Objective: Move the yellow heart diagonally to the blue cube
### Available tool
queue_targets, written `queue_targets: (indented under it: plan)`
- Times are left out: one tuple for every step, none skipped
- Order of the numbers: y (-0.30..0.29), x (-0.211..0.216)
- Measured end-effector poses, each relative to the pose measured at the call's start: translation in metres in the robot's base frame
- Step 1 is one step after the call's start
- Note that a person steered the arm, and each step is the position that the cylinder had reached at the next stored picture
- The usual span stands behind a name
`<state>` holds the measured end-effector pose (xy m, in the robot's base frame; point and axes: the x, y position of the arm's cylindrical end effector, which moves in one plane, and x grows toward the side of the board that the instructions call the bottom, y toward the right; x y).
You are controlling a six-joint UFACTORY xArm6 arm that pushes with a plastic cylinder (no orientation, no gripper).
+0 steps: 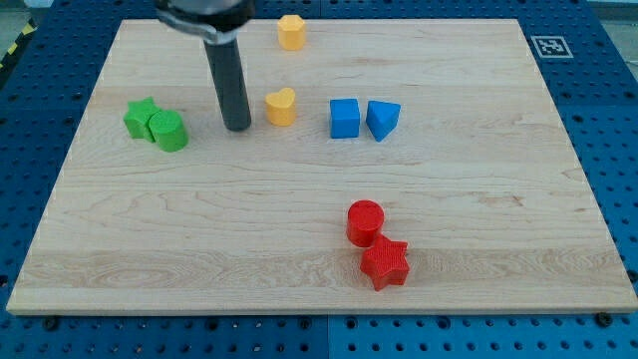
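Observation:
The yellow heart (281,106) lies on the wooden board (319,249) a little above centre. The blue cube (344,118) sits to its right, a short gap apart. My tip (238,128) rests on the board just left of the yellow heart, close to it but not touching. The dark rod rises from the tip toward the view's top.
A blue triangular block (383,119) sits right of the blue cube. A yellow block (291,32) lies near the top edge. A green star (142,117) and green cylinder (169,131) sit at left. A red cylinder (365,221) and red star (384,263) lie at lower right.

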<state>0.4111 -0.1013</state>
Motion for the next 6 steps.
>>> queue_targets:
  plan:
    - [0.001, 0.000]
    - [0.016, -0.002]
    - [0.028, -0.010]
    - [0.045, -0.015]
    - [0.065, -0.018]
    - [0.071, -0.025]
